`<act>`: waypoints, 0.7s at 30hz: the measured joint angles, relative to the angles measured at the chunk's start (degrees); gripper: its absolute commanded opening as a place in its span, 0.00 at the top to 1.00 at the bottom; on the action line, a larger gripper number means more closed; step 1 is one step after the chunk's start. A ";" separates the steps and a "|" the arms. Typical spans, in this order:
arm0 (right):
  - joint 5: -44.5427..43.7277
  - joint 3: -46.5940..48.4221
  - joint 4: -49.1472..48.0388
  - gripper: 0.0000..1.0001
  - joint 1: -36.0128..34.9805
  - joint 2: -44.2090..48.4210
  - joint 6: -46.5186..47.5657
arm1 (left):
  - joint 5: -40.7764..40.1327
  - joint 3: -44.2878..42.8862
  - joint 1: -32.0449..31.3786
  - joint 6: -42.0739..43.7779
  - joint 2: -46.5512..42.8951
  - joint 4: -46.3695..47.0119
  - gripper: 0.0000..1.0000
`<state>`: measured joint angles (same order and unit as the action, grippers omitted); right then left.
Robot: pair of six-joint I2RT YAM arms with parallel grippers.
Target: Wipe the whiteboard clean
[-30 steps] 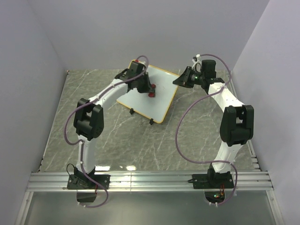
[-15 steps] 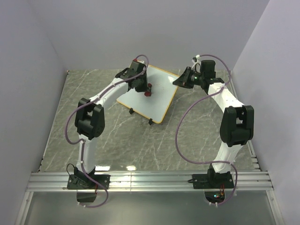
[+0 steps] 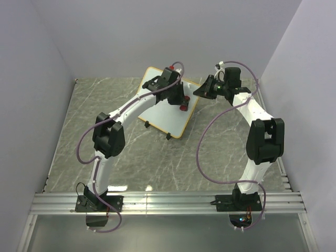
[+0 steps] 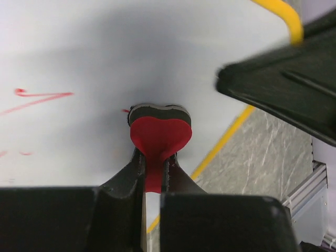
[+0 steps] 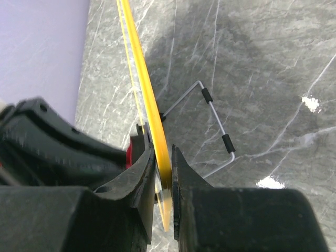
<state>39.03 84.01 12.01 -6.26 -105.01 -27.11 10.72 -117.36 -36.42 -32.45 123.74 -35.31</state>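
Note:
The whiteboard point(image 3: 167, 116), white with a yellow rim, stands tilted at the back middle of the table. My left gripper point(image 3: 181, 101) is shut on a red-and-black eraser point(image 3: 183, 107), which presses on the board near its right edge. In the left wrist view the eraser point(image 4: 160, 131) sits between my left gripper's point(image 4: 152, 160) fingers, with red marks point(image 4: 42, 97) to its left. My right gripper point(image 3: 200, 90) is shut on the board's right rim. The right wrist view shows that yellow rim point(image 5: 142, 89) clamped in my right gripper point(image 5: 161, 157).
The board's wire stand with black feet point(image 5: 218, 126) rests on the grey marble table point(image 3: 220, 147). Walls close in the left, back and right sides. An aluminium rail point(image 3: 168, 202) runs along the near edge. The dark shape at the upper right of the left wrist view is the right gripper's body point(image 4: 283, 94).
My left arm has swept the eraser to the right across the board, from its middle towards the right edge. The right arm and the board have stayed put.

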 measured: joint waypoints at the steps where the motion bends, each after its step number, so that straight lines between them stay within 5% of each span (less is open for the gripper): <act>1: 0.02 0.00 0.04 1.00 0.00 0.00 0.00 | 0.11 -0.09 0.52 -0.17 0.09 -0.04 1.00; 11: -0.42 0.04 0.33 1.00 -0.52 0.22 -0.07 | -4.33 -6.19 10.03 -0.24 4.92 -3.63 1.00; 21: -1.51 0.31 1.25 1.00 -0.96 0.22 -0.02 | -4.46 -9.42 9.35 2.58 6.49 -5.42 1.00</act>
<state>37.52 84.31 13.26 -7.22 -104.79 -27.14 6.26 -126.78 -27.07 -29.87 130.23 -40.73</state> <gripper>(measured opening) 0.192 0.088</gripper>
